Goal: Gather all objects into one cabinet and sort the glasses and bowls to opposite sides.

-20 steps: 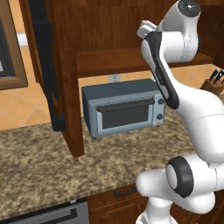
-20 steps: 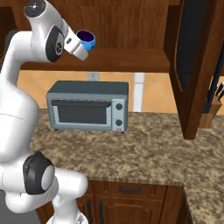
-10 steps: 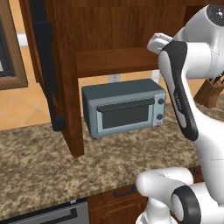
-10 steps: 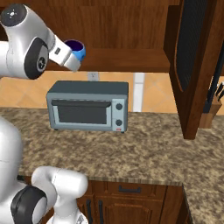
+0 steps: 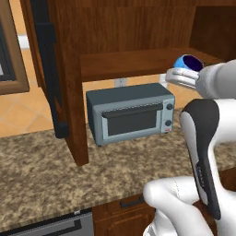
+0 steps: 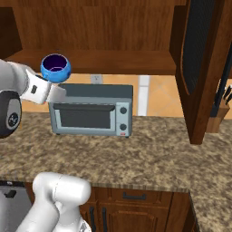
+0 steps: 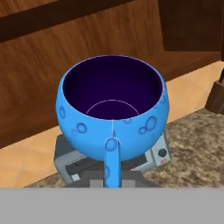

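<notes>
Change since earlier: arm has swung lower and outward; the blue mug [image 6: 55, 68] now hangs in front of the cabinet's lower edge, over the toaster oven's left end in the right base view, where it was higher and closer to the arm a second ago. Toaster oven, table and cabinet hold their places.
End effector [image 6: 49, 89]: pinching the blue mug from below; in the hand view the fingertips are hidden behind the mug and the handle running down its front, so the exact contact is hard to make out.
Blue mug: upright, mouth open upward, dark purple inside, glossy blue outside with lighter round spots. Carried in the air, touching nothing but the end effector. In the left base view it sits at the right [image 5: 188, 63], partly cut by the white wrist.
Arm: white links with dark joints cover the lower right of the left base view and hide part of the table there.
Table [image 6: 149, 158]: speckled granite top, drawers below.
Toaster oven [image 5: 130, 113]: grey-blue, door closed, knobs on its right side, standing on the table under the cabinet.
Cabinet [image 5: 133, 62]: dark reddish-brown wood, doors swung open, bottom board bare where visible; its upper part is cut off by the frame.
Knife block [image 6: 222, 107]: at the far right edge, cut off.
</notes>
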Controlling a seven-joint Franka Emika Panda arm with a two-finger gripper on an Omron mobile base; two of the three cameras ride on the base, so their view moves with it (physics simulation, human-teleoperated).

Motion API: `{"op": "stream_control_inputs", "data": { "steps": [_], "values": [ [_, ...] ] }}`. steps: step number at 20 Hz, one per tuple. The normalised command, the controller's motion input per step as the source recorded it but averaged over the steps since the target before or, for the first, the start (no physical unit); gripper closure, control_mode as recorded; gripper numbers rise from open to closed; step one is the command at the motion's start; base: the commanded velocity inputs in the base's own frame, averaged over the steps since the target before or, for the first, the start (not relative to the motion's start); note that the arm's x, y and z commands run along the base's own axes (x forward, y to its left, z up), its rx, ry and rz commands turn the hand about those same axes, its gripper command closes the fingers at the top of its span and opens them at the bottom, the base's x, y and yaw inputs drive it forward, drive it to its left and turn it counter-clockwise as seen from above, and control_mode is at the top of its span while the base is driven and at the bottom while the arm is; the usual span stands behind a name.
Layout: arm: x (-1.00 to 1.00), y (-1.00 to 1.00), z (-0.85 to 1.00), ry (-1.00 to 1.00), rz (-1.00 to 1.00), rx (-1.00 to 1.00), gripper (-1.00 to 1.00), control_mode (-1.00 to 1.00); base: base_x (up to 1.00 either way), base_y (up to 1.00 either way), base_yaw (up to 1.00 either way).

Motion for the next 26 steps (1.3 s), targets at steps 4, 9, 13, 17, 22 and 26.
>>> {"op": "stream_control_inputs", "data": {
  "steps": [4,9,13,17,22,26],
  "values": [
    [-1.0,0.15,-0.21,-0.12,0.04,-0.06,1.0,-1.0,0.0,0.0,0.0],
    [-0.8,0.09,-0.24,-0.04,0.02,-0.03,1.0,1.0,-0.18,0.02,0.0],
    [0.0,0.0,0.0,0.0,0.0,0.0,1.0,1.0,-0.53,0.16,0.08],
    [0.0,0.0,0.0,0.0,0.0,0.0,1.0,1.0,-0.16,0.2,0.43],
    [0.0,0.0,0.0,0.0,0.0,0.0,1.0,1.0,-0.34,0.22,0.61],
    [0.0,0.0,0.0,0.0,0.0,0.0,1.0,1.0,-1.0,0.2,0.56]
  ]
}}
